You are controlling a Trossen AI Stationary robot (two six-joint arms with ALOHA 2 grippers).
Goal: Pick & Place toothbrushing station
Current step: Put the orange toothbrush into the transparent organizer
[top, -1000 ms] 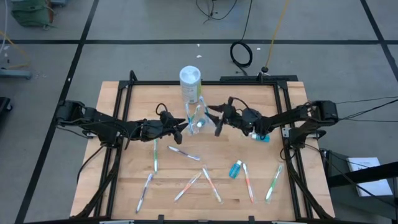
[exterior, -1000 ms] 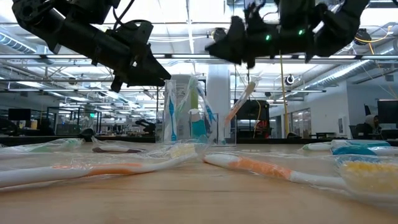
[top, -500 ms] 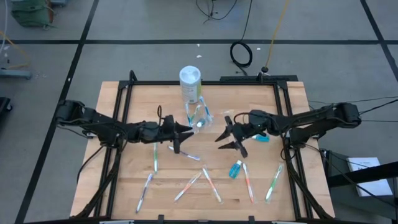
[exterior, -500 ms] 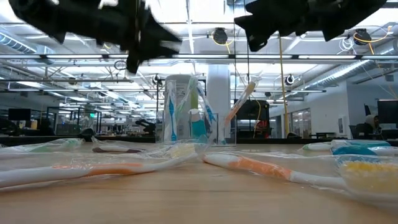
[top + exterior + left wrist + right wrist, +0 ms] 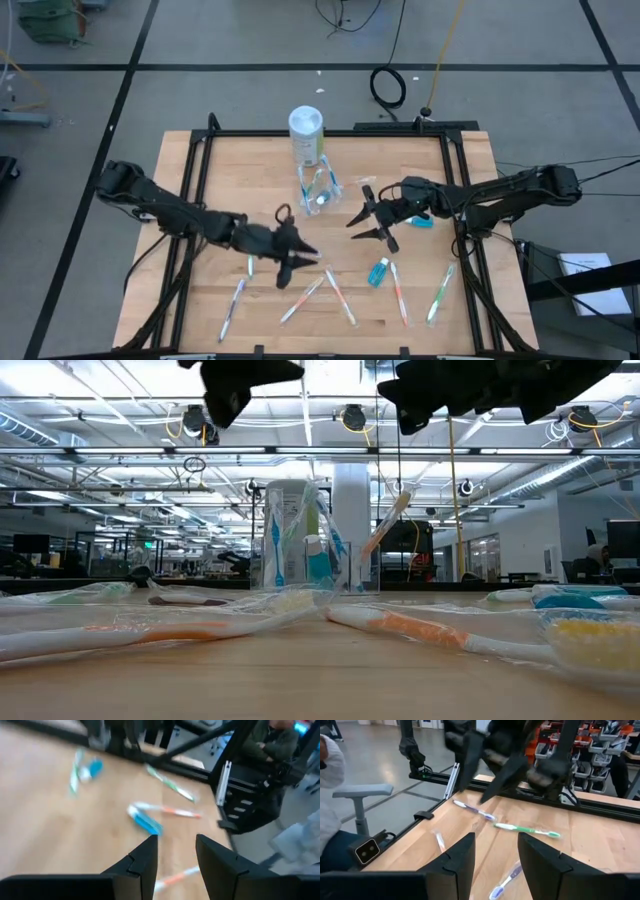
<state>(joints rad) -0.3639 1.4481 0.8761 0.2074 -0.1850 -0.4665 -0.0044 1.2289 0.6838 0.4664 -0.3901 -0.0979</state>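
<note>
Your left gripper (image 5: 292,262) hovers over the bench's middle, toward the near edge, fingers spread and holding nothing. Your right gripper (image 5: 368,225) hangs just right of centre, also spread and empty. The clear cup (image 5: 318,190) stands toward the far edge with toothbrushes and a teal tube upright in it, a white canister (image 5: 307,134) just behind. More toothbrushes (image 5: 337,296) and a teal toothpaste tube (image 5: 378,272) lie scattered along the near edge.
</note>
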